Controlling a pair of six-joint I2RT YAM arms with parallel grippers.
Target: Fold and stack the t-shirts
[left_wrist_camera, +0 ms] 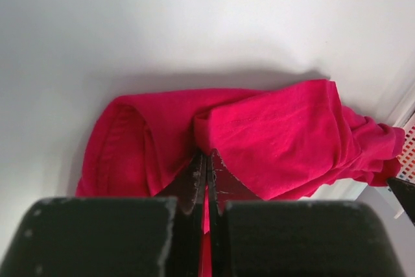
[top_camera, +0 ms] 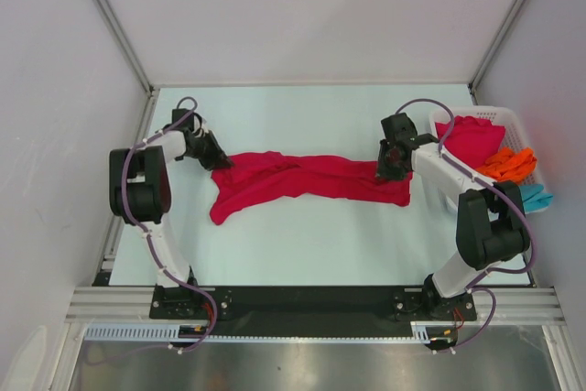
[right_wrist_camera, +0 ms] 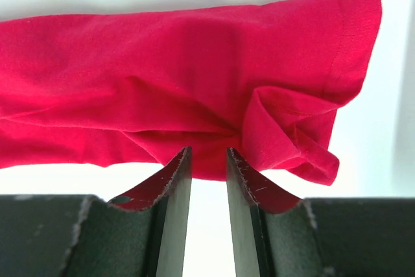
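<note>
A crimson red t-shirt (top_camera: pixel 293 180) lies stretched sideways across the middle of the table. My left gripper (top_camera: pixel 218 160) is at its left end, shut on a fold of the red cloth (left_wrist_camera: pixel 279 134), and a strip of cloth shows between the fingers (left_wrist_camera: pixel 207 155). My right gripper (top_camera: pixel 392 167) is at the shirt's right end. Its jaws stand a little apart, with the tips (right_wrist_camera: pixel 207 154) at the lower edge of the red cloth (right_wrist_camera: pixel 162 76) and bare table visible in the gap. More t-shirts are in the basket: red (top_camera: pixel 472 139), orange (top_camera: pixel 508 164) and teal (top_camera: pixel 536 197).
The white slatted basket (top_camera: pixel 513 119) stands at the table's right edge, just behind the right arm. White walls with metal posts enclose the table on the left, back and right. Both arm bases are bolted on the black rail at the near edge.
</note>
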